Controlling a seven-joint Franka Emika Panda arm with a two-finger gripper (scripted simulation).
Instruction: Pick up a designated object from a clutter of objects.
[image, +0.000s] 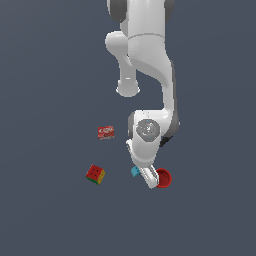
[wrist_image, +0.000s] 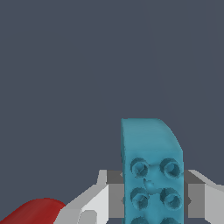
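Note:
The designated object is a small cyan brick (wrist_image: 151, 148) with studs, filling the space between my gripper's (wrist_image: 152, 202) two fingers in the wrist view. The grey pads (wrist_image: 115, 200) press against both of its sides, so the gripper is shut on it. In the exterior view only a corner of the cyan brick (image: 135, 171) shows beside the gripper (image: 145, 176), which points down at the floor. Of the clutter of objects, a bright red cup (image: 163, 178) stands right against the gripper on the exterior view's right, and its rim (wrist_image: 30, 212) shows in the wrist view.
A multicoloured cube (image: 95, 174) lies on the grey floor to the exterior view's left of the brick. A flat red packet (image: 105, 132) lies farther back on that side. The white arm (image: 150, 60) hides the floor behind the gripper.

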